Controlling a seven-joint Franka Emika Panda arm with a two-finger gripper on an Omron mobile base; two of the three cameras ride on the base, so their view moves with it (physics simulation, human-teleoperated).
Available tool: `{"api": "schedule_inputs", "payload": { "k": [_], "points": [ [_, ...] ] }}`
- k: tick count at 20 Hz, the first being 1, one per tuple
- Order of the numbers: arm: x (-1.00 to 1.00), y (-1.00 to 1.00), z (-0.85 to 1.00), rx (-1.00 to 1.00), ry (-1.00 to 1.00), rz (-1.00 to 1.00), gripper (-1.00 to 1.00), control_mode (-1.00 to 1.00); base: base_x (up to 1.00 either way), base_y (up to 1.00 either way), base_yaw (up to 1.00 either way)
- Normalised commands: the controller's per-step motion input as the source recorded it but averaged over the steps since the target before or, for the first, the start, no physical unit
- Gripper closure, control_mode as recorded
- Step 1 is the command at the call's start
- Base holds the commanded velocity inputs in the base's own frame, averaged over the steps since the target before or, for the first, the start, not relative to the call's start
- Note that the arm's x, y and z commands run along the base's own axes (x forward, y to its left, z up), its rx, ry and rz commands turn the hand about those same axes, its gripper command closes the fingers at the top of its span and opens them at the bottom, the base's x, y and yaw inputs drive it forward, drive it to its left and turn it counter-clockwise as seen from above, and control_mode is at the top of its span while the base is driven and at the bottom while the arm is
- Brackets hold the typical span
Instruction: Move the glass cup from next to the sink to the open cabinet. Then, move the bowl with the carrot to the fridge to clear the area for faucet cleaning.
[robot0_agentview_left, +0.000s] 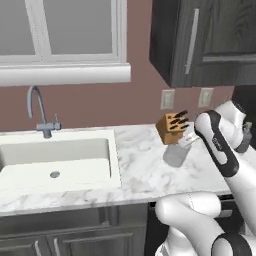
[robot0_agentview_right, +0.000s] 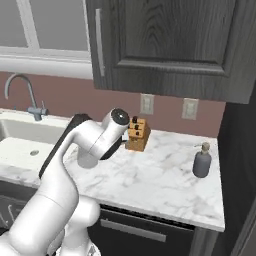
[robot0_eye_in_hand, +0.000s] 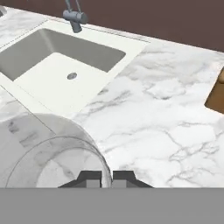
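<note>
Gripper clamped on rim of glass cup, cup just above marble counter, right of sink. Knife block behind it near wall. Faucet at sink's back edge; dark cabinet overhead, window above sink.

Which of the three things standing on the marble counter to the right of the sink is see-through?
The glass cup, at the gripper. The counter's veining shows through its wall, unlike the brown wooden knife block and the solid grey soap dispenser beyond.
</note>
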Motion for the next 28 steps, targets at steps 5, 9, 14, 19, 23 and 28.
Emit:
{"api": "schedule_inputs", "payload": {
  "k": [5,9,14,19,23,28],
  "points": [
    [0.00,0.00,0.00,0.00,0.00,0.00,1.00,1.00,0.12,0.11,0.79],
    [0.00,0.00,0.00,0.00,0.00,0.00,1.00,1.00,0.10,0.27,0.77],
    [0.00,0.00,0.00,0.00,0.00,0.00,1.00,1.00,0.06,0.29,0.78],
    [0.00,0.00,0.00,0.00,0.00,0.00,1.00,1.00,0.05,0.33,0.78],
    [0.00,0.00,0.00,0.00,0.00,0.00,1.00,1.00,0.02,0.34,0.79],
    [0.00,0.00,0.00,0.00,0.00,0.00,1.00,1.00,0.00,0.13,0.86]
  ]
}}
